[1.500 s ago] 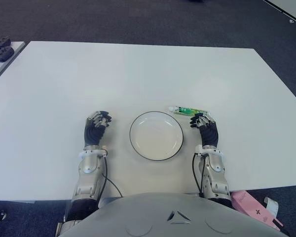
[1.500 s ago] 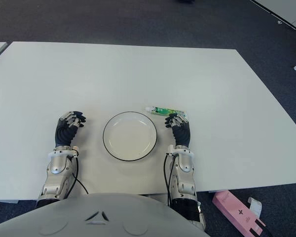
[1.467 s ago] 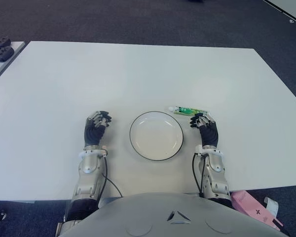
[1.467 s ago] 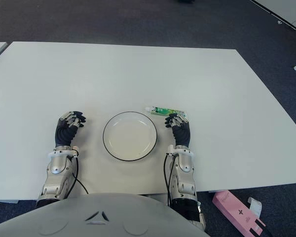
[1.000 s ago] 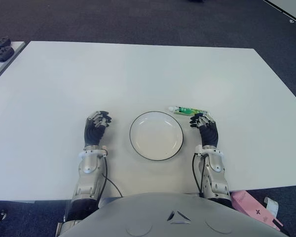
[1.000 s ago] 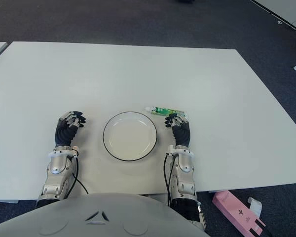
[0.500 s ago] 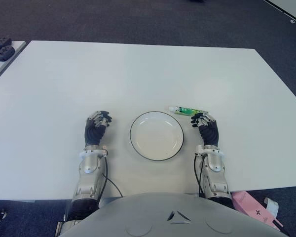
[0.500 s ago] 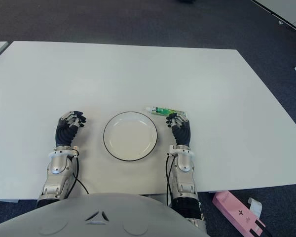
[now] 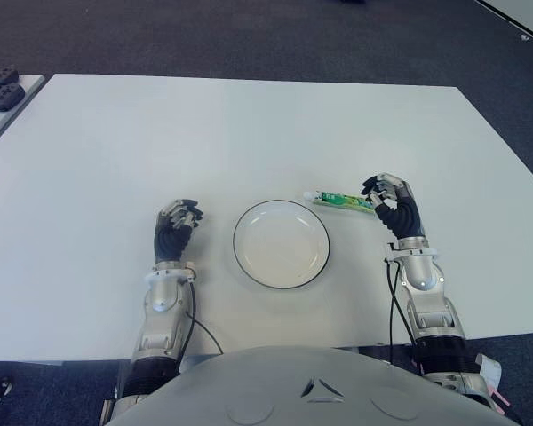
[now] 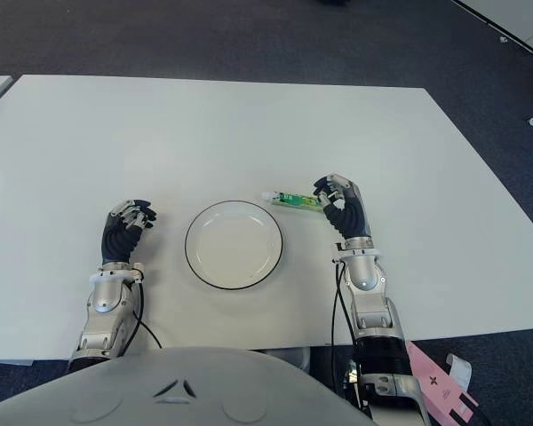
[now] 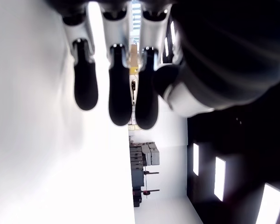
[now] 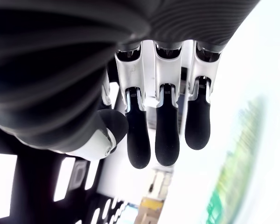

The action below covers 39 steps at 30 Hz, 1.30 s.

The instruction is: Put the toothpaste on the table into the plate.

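A green and white toothpaste tube [image 9: 342, 199] lies flat on the white table [image 9: 249, 133], just beyond the right rim of a white plate with a dark edge [image 9: 282, 244]. Nothing is in the plate. My right hand [image 9: 388, 197] hovers at the tube's right end, fingers loosely bent and holding nothing. In the right wrist view the tube [image 12: 233, 163] shows as a blur beside the relaxed fingers [image 12: 168, 140]. My left hand [image 9: 176, 226] shows left of the plate, idle, with nothing in it.
A pink box [image 10: 424, 364] lies on the floor past the table's near right corner. Dark objects [image 9: 0, 89] sit on a side surface at the far left. The carpeted floor lies beyond the table's far edge.
My right hand has moved to the right and forward, from the near side of the tube to its right end. The tube, the plate and the left hand have stayed put.
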Each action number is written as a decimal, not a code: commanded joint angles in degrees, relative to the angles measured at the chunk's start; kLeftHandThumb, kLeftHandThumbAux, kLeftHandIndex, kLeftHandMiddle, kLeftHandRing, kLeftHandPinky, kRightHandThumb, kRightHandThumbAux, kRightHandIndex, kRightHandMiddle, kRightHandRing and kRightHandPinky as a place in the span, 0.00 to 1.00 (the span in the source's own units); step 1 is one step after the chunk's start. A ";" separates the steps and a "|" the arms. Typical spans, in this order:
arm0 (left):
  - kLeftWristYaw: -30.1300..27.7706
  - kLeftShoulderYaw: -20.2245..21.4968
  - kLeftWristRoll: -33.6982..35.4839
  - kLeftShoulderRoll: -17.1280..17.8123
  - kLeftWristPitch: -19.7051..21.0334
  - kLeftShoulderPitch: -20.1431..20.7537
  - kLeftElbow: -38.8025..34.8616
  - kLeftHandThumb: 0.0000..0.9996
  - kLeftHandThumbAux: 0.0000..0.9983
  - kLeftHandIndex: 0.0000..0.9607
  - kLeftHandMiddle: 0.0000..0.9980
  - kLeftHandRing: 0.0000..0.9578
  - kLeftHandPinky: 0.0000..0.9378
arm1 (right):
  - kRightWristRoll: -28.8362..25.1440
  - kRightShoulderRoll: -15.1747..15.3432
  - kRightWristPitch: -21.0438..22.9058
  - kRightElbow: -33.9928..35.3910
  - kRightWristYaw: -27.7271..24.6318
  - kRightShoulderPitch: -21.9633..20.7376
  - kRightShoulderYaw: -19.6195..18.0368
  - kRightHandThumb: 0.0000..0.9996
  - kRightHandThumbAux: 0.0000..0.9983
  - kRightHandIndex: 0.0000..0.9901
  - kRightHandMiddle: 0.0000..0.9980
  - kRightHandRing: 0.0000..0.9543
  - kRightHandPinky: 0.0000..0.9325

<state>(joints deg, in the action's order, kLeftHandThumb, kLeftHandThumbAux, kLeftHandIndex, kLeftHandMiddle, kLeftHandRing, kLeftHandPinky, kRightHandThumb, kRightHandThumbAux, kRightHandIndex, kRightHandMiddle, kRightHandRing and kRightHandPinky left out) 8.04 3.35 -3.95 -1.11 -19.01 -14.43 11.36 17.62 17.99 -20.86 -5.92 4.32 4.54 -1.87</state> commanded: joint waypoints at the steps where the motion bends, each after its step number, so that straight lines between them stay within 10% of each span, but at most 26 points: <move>1: 0.60 -0.29 -0.46 -0.56 1.37 -0.11 1.89 0.70 0.72 0.45 0.53 0.55 0.55 | 4.16 3.30 0.10 -2.73 -1.74 -4.97 2.30 0.70 0.73 0.43 0.56 0.61 0.66; 15: 1.09 -0.05 -0.71 -0.73 0.36 0.26 2.80 0.71 0.72 0.45 0.52 0.54 0.56 | 10.19 10.32 -1.39 -8.01 -4.89 -12.61 6.71 0.70 0.72 0.41 0.31 0.35 0.38; 23: 1.29 0.08 -0.72 -0.95 0.40 0.16 2.54 0.71 0.72 0.45 0.53 0.55 0.56 | 14.91 14.03 -5.88 -14.57 -3.93 -19.02 10.53 0.64 0.53 0.11 0.11 0.13 0.18; 39: 1.38 0.40 -0.61 -1.13 0.13 -0.18 2.26 0.71 0.72 0.45 0.52 0.54 0.55 | 20.67 17.51 -15.33 -29.95 -3.22 -31.49 18.45 0.60 0.37 0.00 0.01 0.00 0.00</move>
<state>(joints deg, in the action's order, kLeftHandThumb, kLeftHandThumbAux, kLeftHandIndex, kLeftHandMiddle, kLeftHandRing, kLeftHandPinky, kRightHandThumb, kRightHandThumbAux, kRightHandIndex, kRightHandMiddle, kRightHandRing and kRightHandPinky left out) 8.75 3.64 -4.44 -1.89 -20.38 -13.67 12.36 36.93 34.98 -34.75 -33.00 1.65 -25.05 14.83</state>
